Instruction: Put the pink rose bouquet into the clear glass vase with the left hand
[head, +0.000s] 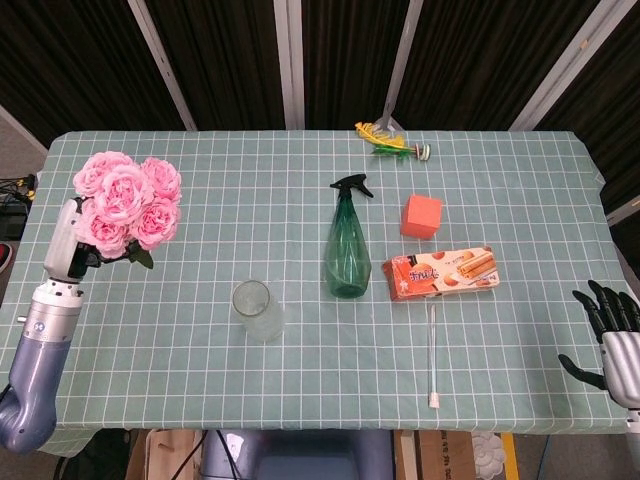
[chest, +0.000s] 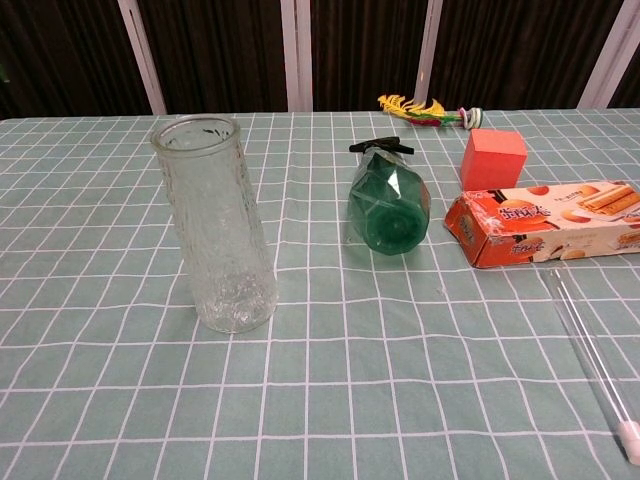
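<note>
A clear glass vase (chest: 217, 232) stands upright on the checked cloth (chest: 330, 400); a green spray bottle (chest: 388, 200) sits to its right. Further right — an orange cube (chest: 493, 158) behind a snack box (chest: 545, 220), a thin white rod (chest: 595, 362) in front of it — feathered toy (chest: 425, 110) at the back

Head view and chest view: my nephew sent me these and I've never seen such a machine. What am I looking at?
It is a two-armed robot with humanlike hands at a table. One camera looks down from its head, another forward from its chest. The left hand holds a pink rose bouquet, raised at the table's left side. The right hand hangs open by the right edge. On the cloth are a clear glass vase and a green spray bottle, with an orange cube, a biscuit box and a thin rod.
</note>
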